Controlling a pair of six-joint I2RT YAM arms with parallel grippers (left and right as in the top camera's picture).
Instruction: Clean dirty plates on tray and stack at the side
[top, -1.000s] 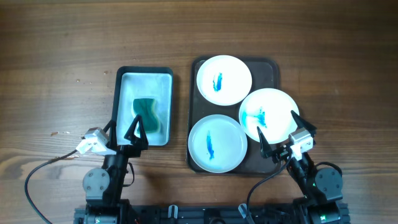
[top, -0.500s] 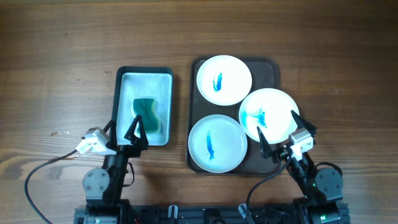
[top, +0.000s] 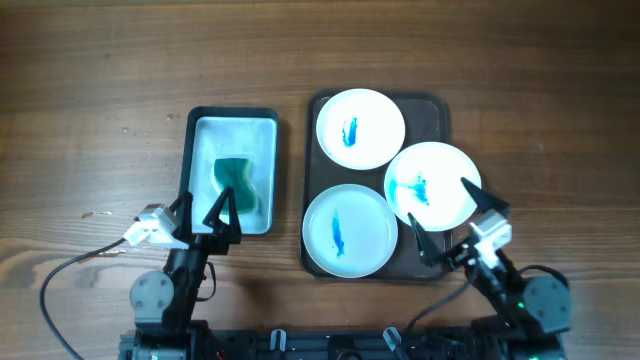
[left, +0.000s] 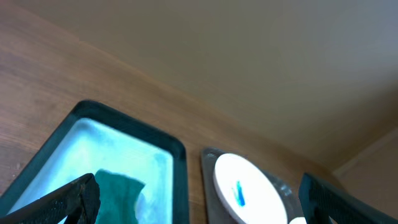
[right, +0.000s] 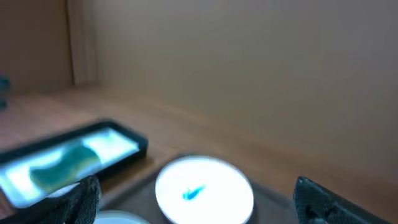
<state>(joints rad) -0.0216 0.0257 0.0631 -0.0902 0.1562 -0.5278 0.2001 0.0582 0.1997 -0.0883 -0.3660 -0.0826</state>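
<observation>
Three white plates with blue smears lie on the dark tray (top: 436, 112): one at the back (top: 360, 128), one at the right (top: 431, 185), one at the front (top: 349, 230). The back plate also shows in the left wrist view (left: 244, 193) and the right wrist view (right: 203, 189). My right gripper (top: 452, 221) is open and empty over the tray's front right corner, at the right plate's near edge. My left gripper (top: 203, 214) is open and empty over the near end of the small black-rimmed tray (top: 232, 125), just short of the green sponge (top: 235, 183).
The small black-rimmed tray with a pale mint interior stands left of the dark tray and holds the green sponge, which also shows in the left wrist view (left: 118, 191). Bare wooden table lies around both trays. A cable trails at the front left.
My right gripper has risen a little and its view is blurred. My left gripper has shifted slightly. The plates and sponge have not moved.
</observation>
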